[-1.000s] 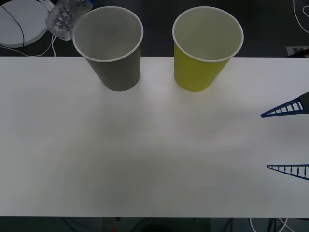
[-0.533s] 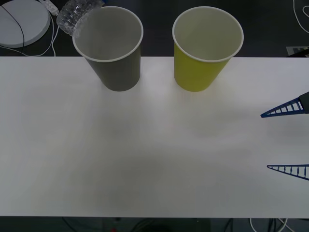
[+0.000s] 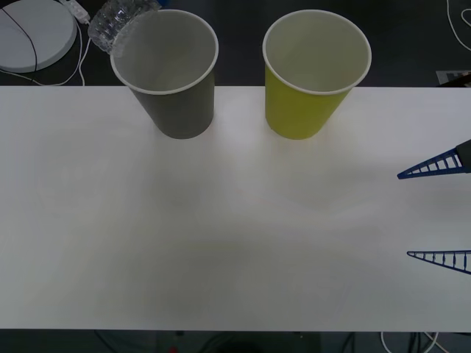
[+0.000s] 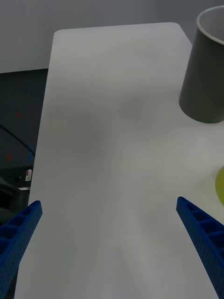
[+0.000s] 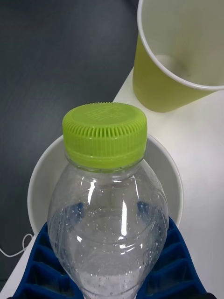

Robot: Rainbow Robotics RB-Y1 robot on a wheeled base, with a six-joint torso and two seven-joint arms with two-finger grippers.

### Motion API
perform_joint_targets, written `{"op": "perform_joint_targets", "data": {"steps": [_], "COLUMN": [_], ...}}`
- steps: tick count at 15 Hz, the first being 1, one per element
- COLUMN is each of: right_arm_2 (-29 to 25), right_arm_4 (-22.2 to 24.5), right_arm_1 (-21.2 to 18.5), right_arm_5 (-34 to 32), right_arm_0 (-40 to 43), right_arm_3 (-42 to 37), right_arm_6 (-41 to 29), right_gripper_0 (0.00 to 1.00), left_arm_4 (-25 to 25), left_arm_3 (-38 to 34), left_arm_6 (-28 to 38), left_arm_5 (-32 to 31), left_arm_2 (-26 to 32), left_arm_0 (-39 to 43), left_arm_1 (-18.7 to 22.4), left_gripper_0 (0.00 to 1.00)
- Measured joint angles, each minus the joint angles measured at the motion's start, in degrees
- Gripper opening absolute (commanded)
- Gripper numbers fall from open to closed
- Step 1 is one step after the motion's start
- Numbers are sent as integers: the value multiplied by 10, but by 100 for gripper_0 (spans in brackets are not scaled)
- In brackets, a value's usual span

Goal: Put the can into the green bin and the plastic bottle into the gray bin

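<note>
— While you look down from the front, where is the plastic bottle [image 3: 116, 22]?

— You can see its clear, crinkly body poking out past the far left side of the gray bin's [image 3: 174, 92] white rim, up off the white table [image 3: 221, 235].

— And what do you see from the left wrist?

— Your left gripper [image 5: 109, 266] has its blue fingers [image 5: 42, 268] squeezed on both sides of the bottle. The lime-green cap [image 5: 105, 134] points away from the wrist, right over the gray bin's open mouth. The green bin [image 5: 177, 60] stands on the table just beside it.

— Is the bottle inside the gray bin?

— Not yet. You are holding it above the opening.

— Where is your other arm?

— Your right gripper [image 3: 440, 211] sits high over the right edge of the table, well apart from both bins. Its two blue fingers are spread wide with nothing between them.

— How do the bins stand?

— Both stand upright at the far edge of the table, gray on your left, green on your right, with a gap between them.
</note>
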Motion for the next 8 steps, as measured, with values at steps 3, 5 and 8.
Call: {"op": "perform_joint_targets", "data": {"steps": [3,5,8], "right_arm_2": [0,0,0], "right_arm_4": [0,0,0], "right_arm_1": [0,0,0], "right_arm_5": [0,0,0], "right_arm_0": [0,0,0], "right_arm_3": [0,0,0], "right_arm_6": [0,0,0], "right_gripper_0": [100,100,100], "left_arm_4": [-4,-5,-5], "left_arm_3": [0,0,0], "left_arm_6": [1,2,3], "left_arm_5": [0,0,0], "left_arm_2": [0,0,0], "left_arm_0": [-1,-1,-2], "left_arm_1": [-4,-6,-6], "left_gripper_0": [5,100,100]}}
